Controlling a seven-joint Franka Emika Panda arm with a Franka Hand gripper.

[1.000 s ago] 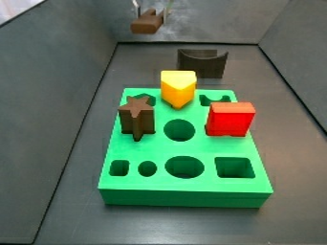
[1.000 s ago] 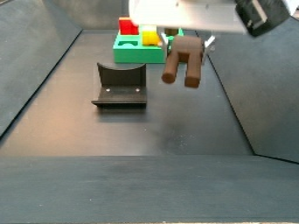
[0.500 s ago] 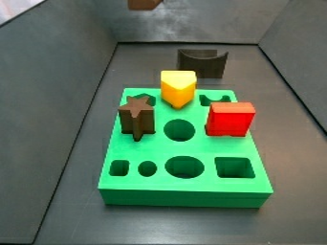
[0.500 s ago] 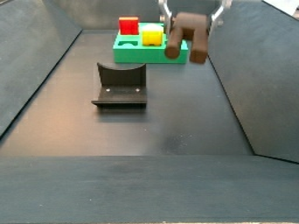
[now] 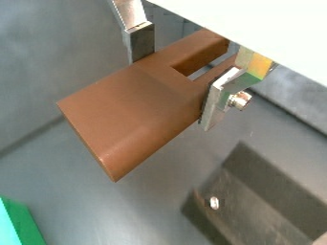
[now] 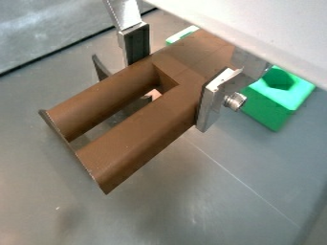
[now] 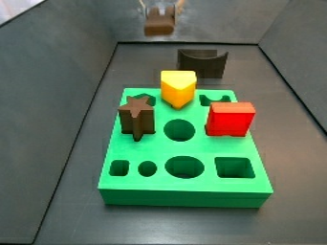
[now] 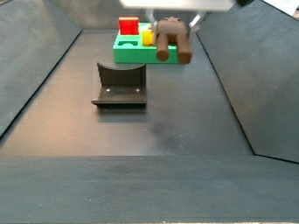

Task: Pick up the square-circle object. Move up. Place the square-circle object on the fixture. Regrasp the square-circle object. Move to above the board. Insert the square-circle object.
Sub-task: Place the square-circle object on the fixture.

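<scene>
My gripper is shut on the square-circle object, a brown block with two long prongs. The silver fingers clamp its solid end from both sides. In a side view the gripper hangs blurred high above the floor, behind the dark fixture. Seen from the opposite side, the object hangs to the right of and above the fixture, in front of the green board. The fixture lies on the floor below the held object.
The green board carries a yellow block, a red cube and a brown star block. Several cut-outs in its front rows are open. Grey sloping walls enclose the dark floor on both sides.
The gripper has carried the object a little farther toward the board. It left the top of one side view, then came back into it.
</scene>
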